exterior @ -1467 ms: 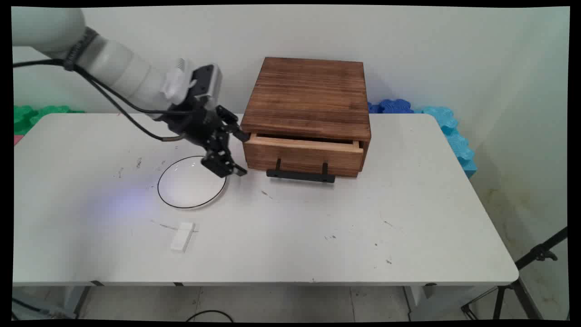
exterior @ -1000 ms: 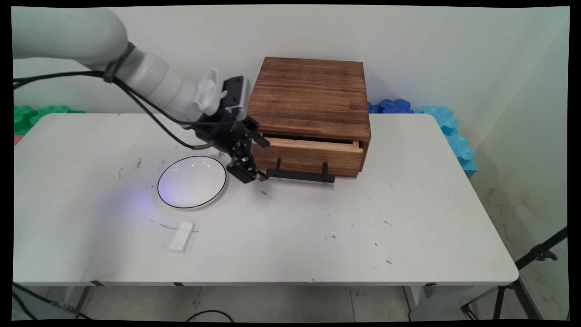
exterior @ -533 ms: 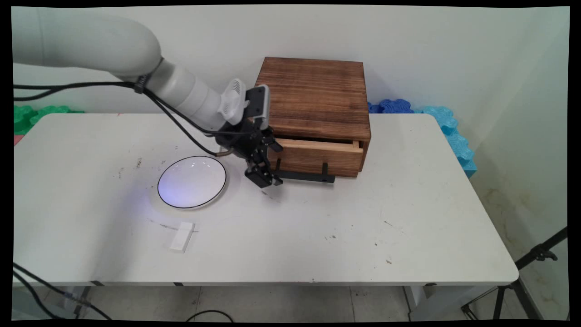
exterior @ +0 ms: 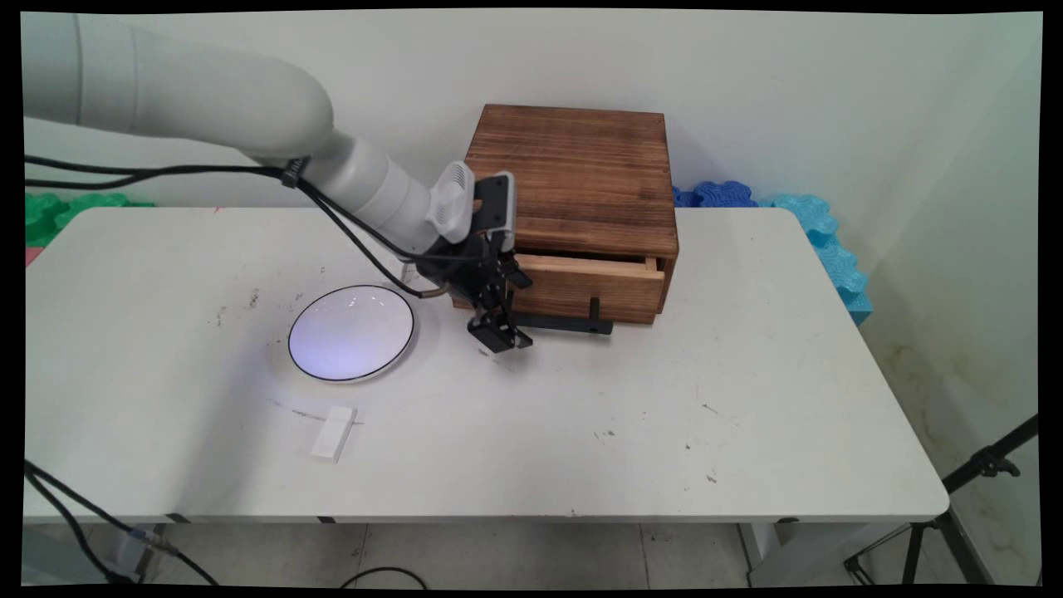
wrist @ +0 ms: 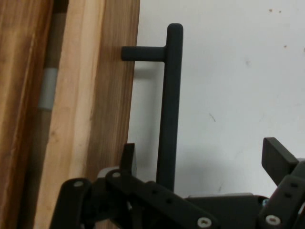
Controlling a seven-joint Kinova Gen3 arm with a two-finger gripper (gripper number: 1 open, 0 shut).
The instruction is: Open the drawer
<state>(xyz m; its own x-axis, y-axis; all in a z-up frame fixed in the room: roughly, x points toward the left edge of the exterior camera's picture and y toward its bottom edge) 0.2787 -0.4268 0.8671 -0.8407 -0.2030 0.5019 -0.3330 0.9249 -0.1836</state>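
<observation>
A dark wooden box (exterior: pixel 573 178) stands at the back of the table, its light wood drawer (exterior: pixel 581 286) pulled out a little. A black bar handle (exterior: pixel 565 323) runs along the drawer front. My gripper (exterior: pixel 501 332) is low at the handle's left end, some way above the table. In the hand view the gripper (wrist: pixel 202 160) is open and the handle (wrist: pixel 170 105) passes between the fingers. One finger (wrist: pixel 128 160) is by the drawer front (wrist: pixel 102 95); the other finger (wrist: pixel 278 159) is out over the white table.
A white plate with a black rim (exterior: pixel 350 333) lies left of the gripper, and a small white block (exterior: pixel 334 433) lies nearer the front edge. Blue foam pieces (exterior: pixel 818 224) and green foam pieces (exterior: pixel 66 208) sit at the table's back corners. A tripod (exterior: pixel 972 482) stands at the right.
The arm has swung right, from above the plate's edge to the left end of the drawer handle, and come lower. The fingers stay open. The drawer has not moved.
</observation>
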